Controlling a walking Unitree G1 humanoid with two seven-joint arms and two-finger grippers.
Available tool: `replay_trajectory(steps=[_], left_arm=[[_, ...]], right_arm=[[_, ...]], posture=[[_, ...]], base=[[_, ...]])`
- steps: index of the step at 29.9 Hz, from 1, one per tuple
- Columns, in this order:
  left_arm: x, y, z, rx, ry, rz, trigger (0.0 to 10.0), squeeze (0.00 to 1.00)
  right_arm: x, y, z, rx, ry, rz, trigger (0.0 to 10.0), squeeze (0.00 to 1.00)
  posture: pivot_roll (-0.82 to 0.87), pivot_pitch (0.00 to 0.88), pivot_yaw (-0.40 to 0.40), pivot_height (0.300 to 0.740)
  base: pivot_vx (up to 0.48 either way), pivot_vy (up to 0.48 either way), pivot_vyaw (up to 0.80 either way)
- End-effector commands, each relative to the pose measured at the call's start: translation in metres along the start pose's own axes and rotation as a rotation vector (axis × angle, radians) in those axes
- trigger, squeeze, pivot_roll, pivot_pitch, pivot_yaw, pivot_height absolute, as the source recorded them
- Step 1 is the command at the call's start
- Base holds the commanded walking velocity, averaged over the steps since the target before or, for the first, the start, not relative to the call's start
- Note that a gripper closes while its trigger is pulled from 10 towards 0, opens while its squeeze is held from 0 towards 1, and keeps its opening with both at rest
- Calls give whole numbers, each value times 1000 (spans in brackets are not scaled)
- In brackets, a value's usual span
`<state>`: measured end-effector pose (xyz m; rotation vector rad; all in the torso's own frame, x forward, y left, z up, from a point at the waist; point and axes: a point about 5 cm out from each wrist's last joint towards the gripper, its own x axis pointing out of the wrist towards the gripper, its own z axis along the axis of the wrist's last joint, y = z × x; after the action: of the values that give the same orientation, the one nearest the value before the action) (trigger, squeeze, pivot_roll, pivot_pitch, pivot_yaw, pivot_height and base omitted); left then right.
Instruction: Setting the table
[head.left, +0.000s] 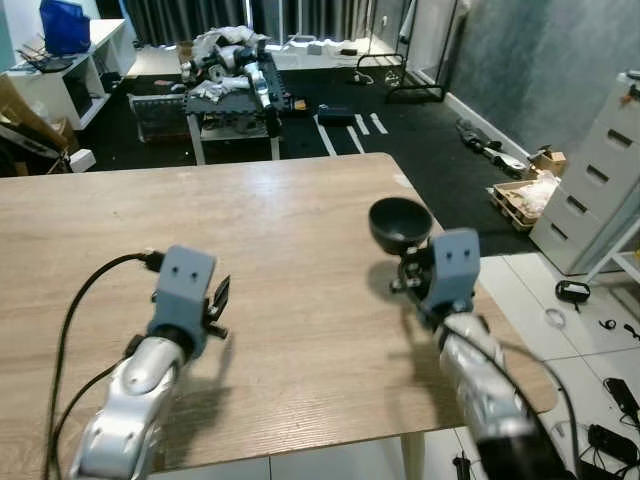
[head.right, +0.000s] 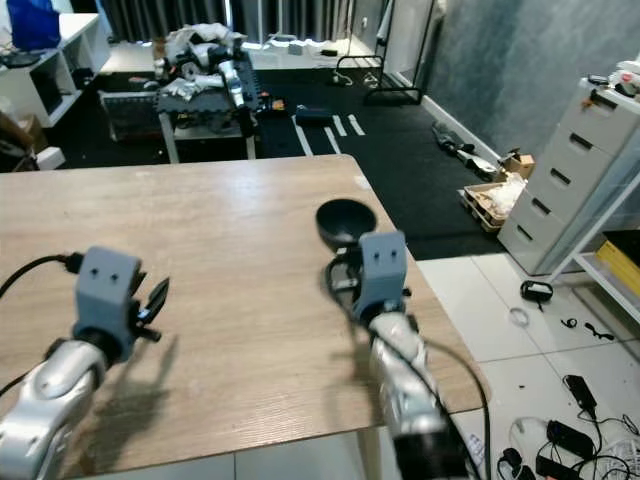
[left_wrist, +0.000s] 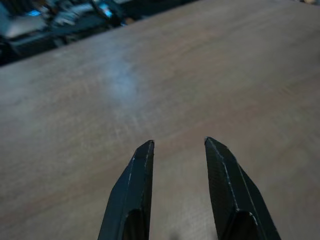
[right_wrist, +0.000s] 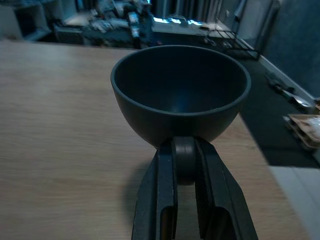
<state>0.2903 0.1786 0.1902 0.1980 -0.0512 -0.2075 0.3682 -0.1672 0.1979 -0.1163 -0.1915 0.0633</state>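
**Dark bowl held above the right side of the table**

A wooden table (head.left: 300, 260) filled the middle and lower part of the head views, its far edge running across the upper third of the frame. Behind it, in the upper part of the frame, lay a dark floor (head.left: 420, 130) with a cluttered white cart (head.left: 235, 90) at upper centre, a white shelf unit (head.left: 70, 70) at upper left and a pale chest of drawers (head.left: 600, 180) at the right edge. A cardboard box (head.left: 525, 200) sat on the floor at right, near the drawers.

The left arm (head.left: 135, 390) reached up from the lower left of the frame, a black cable (head.left: 80, 300) looping beside it. Its left end effector (head.left: 218, 300) hovered over the bare table at lower left; in the left wrist view its two black fingers (left_wrist: 135, 190) stood moderately apart with nothing between them.

The right arm (head.left: 480, 390) rose from the lower right. The right end effector (right_wrist: 182, 165) was closed narrowly on the base of a dark round bowl (head.left: 400, 225), which sat right of centre in the left eye view, upright and raised above the table near its right edge. In the right wrist view the bowl's hollow (right_wrist: 180, 85) looked empty, and its shadow fell on the wood beneath.
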Motion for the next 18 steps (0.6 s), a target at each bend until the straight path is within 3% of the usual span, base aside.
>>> replay_trajectory(steps=[1, 6, 10, 15, 18], left_arm=[[-8, 2, 5, -17, 1, -59, 10000, 0], [-15, 7, 11, -13, 4, -108, 10000, 0], [-17, 8, 13, -20, 9, -130, 10000, 0], [-20, 7, 18, -19, 16, -163, 10000, 0], [-22, 6, 19, -19, 22, -173, 10000, 0]], right_arm=[[-1, -7, -13, 0, 40, 6, 10000, 0], [-8, -27, -25, 52, 58, -16, 10000, 0], [-11, -28, -30, 80, 44, -12, 10000, 0], [-12, -35, -37, 204, 36, -59, 10000, 0], [-15, -39, -39, 194, 29, -71, 10000, 0]], posture=[[223, 153, 80, 740], [236, 170, 91, 740], [241, 184, 106, 740], [259, 195, 125, 740], [259, 198, 129, 740]], base=[[0, 0, 0], [0, 0, 0], [0, 0, 0], [0, 0, 0], [0, 0, 0]])
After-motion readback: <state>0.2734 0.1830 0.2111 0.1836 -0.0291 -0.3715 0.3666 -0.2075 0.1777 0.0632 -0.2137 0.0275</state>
